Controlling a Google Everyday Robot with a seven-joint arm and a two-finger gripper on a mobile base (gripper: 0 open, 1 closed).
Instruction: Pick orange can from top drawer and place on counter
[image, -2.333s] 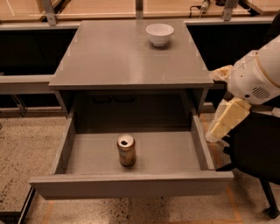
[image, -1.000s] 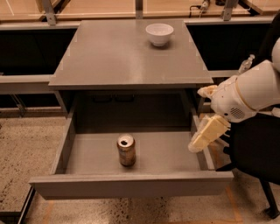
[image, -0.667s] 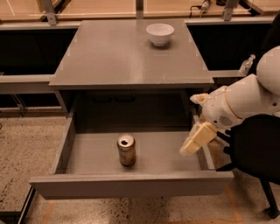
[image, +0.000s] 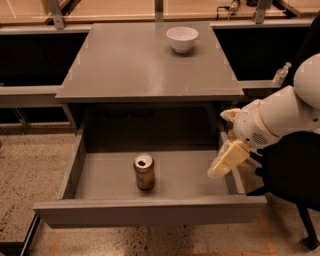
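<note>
Pincer (image: 226, 161) has swung leftward over top drawer (image: 150, 212), seemingly short of orange can (image: 144, 172).

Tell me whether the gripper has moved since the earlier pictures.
Yes. The gripper has shifted left and down, from outside the right wall of the top drawer to just inside it, nearer the orange can.

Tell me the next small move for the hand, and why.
Probably ease the hand sideways toward the orange can. The can stands upright mid-floor, apart from the hand, which hangs by the right wall of the open top drawer.
</note>
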